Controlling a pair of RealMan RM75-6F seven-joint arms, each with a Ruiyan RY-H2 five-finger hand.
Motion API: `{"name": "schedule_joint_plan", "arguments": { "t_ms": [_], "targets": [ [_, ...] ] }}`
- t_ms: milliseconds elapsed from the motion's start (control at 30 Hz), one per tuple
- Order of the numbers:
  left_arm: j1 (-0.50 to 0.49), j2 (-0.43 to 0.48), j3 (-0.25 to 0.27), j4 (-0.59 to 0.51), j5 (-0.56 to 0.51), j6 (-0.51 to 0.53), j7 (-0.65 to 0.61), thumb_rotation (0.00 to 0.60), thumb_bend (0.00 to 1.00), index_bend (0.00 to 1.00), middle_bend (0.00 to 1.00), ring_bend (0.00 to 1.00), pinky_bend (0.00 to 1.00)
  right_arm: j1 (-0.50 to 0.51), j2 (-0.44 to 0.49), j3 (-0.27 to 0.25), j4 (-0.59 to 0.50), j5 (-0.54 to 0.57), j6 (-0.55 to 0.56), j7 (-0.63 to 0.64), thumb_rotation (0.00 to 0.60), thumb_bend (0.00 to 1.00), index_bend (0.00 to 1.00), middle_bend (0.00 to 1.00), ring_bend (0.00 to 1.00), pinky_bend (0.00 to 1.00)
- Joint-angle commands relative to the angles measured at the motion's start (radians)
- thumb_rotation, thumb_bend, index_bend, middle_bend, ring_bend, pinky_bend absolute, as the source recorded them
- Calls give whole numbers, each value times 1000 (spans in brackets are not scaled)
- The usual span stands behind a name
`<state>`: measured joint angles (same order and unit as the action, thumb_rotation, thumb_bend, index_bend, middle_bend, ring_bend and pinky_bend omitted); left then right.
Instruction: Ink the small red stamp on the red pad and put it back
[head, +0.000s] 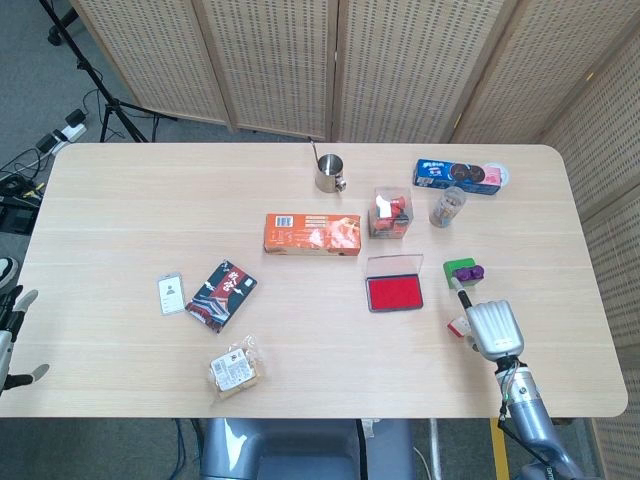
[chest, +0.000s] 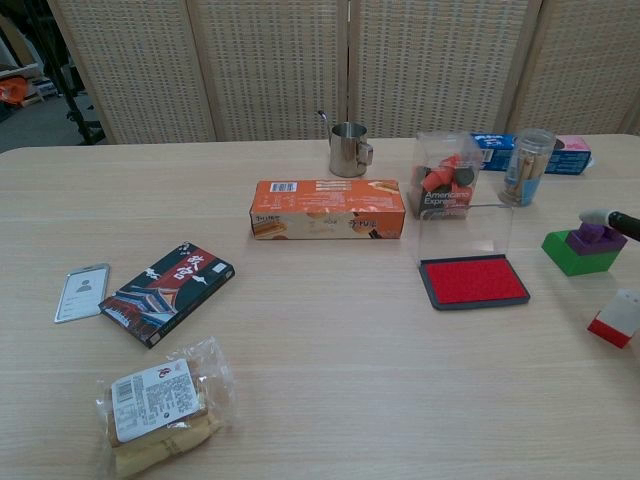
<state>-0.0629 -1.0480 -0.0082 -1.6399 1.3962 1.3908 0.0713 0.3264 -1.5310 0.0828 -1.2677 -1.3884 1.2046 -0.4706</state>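
Small red stamp (head: 460, 325) lying on the table (head: 120, 200) near the front right edge, just beside the right hand (head: 494, 329) and partly hidden by it from above. Right hand's fingers (head: 462, 298) extended, apart, holding nothing — one tip reaching toward the green and purple block (chest: 583, 245). Left hand (head: 12, 335) idle at the table's left edge, empty, fingers apart. Red pad (head: 394, 292) open, well left of the stamp. Probably light, rigid, easily tipped — best pinched across its white upper sides, red base kept down.
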Motion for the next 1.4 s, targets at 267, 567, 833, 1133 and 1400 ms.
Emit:
{"name": "schedule_joint_plan", "arguments": {
  "t_ms": [267,567,833,1133,1400],
  "targets": [
    [-3,0,2,0,-1,-8,1,600,0,0,0,0,0,8,-13,4,16,10,-3,3,600,0,0,1000,1000,1000],
    [-5,6,5,0,4,-16,-8,600,0,0,0,0,0,14,-17,9,30,25,-7,0,600,0,0,1000,1000,1000],
    [-6,6,5,0,1,-19,-4,600,0,0,0,0,0,18,-8,9,18,37,-13,-11,600,0,0,1000,1000,1000],
    [-8,6,6,-1,-1,-23,-4,600,0,0,0,0,0,23,-3,10,5,35,-6,-12,600,0,0,1000,1000,1000],
    [-7,10,5,-1,-1,-22,-9,600,0,0,0,0,0,37,-15,20,29,49,-13,-30,600,0,0,1000,1000,1000]
  ]
}}
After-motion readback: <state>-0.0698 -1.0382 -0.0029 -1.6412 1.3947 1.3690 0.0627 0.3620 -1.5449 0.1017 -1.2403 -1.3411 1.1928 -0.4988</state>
